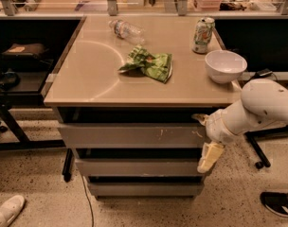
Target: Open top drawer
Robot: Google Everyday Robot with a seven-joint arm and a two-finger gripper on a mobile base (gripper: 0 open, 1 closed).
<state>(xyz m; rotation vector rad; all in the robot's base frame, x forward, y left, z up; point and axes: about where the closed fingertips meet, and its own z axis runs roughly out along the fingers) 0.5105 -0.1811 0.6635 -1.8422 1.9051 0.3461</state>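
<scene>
The top drawer [130, 135] is the wide grey front just under the tabletop, with pale scuff marks right of centre. It looks shut or nearly so, flush above the two narrower grey drawer fronts [139, 167]. My gripper [204, 138] is at the drawer's right end, reached in from the right on the white arm [262, 108]. One finger sits at the drawer's top edge and the pale yellow finger [209, 157] hangs below its bottom edge. The fingers are spread apart, open, and hold nothing.
On the beige tabletop [87, 79] lie a plastic bottle [127, 30], a green chip bag [151, 64], a soda can [203, 29] and a white bowl [225, 66]. A black stand [6, 108] is to the left. Shoes show at bottom left [9, 209] and bottom right [276, 205].
</scene>
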